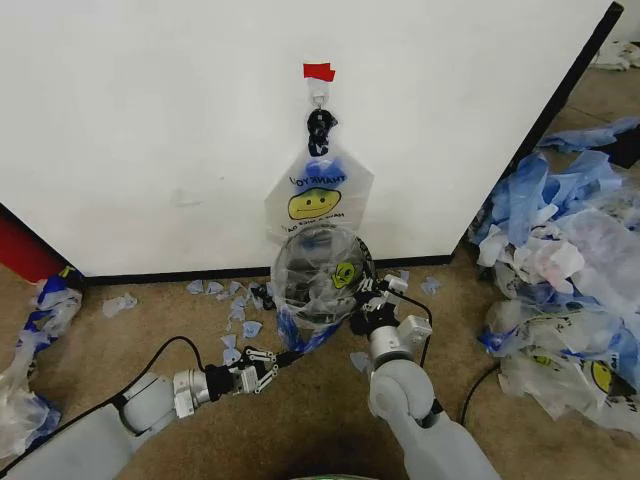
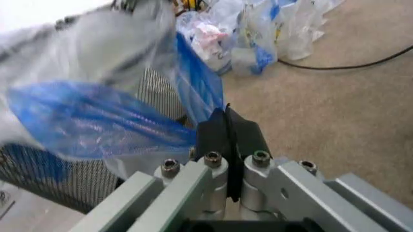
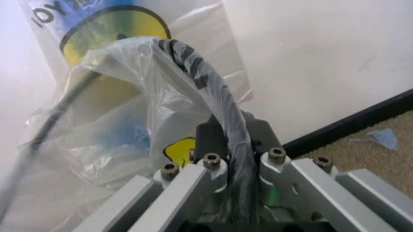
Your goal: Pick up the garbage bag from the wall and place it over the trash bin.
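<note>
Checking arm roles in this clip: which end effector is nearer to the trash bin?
Right. The right end effector is shut on the trash bin rim, through the garbage bag covering it. The left end effector is lower, off the bin, pinching the bag's blue handle.

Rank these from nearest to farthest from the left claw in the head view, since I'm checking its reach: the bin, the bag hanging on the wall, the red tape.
1. The bin, just ahead and right of the left claw, draped in a bag.
2. The hanging bag, on the wall behind the bin.
3. The red tape, highest on the wall, above the hook.
</note>
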### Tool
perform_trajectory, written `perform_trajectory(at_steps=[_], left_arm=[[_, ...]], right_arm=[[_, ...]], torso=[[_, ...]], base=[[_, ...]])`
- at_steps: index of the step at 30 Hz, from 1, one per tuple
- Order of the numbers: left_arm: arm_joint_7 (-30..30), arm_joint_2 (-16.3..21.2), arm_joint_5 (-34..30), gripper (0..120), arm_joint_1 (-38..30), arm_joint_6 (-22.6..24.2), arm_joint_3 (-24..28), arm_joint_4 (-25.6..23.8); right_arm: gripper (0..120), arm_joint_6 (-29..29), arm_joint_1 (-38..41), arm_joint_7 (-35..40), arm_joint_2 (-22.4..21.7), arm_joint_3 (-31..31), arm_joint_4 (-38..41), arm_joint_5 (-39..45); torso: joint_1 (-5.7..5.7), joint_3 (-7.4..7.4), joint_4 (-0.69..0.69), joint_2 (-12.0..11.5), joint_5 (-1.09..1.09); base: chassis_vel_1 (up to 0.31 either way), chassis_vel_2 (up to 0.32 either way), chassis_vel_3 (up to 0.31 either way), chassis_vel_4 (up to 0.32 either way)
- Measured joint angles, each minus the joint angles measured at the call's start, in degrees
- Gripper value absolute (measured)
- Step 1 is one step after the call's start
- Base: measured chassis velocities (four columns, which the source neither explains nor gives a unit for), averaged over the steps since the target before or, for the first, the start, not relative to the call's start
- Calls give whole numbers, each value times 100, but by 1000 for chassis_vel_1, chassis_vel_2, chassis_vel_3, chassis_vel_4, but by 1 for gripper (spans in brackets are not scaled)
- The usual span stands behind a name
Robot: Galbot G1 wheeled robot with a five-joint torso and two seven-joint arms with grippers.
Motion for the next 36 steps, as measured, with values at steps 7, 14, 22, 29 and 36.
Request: perform_trajectory(at_steps=[7,14,22,29,36], left_arm=[[-26,-234,95,0,-55,-71,-8,314],[-48,-385,207,0,-73,-124,-9,479],[-203,-417,273,0,-113,-158,-131,679],[-361,-410,248,0,-172,-172,-207,925],[-405,-436,215,0,-269,-201,-189,1124]], right_arm=[[0,-59,-152,27,-193,-20,298,87],[0,-77,-345,33,-398,-16,570,150],[0,-118,-410,27,-605,-67,720,279],[0,-135,-296,27,-680,-170,682,358],[0,-146,-234,27,-649,-220,626,367]], torso=[[0,0,0,0,0],[0,0,0,0,0],[0,0,0,0,0],[0,0,1,0,0],[0,0,0,0,-1]], base=[[0,0,0,0],[0,0,0,0],[0,0,0,0],[0,0,0,0],[0,0,0,0]])
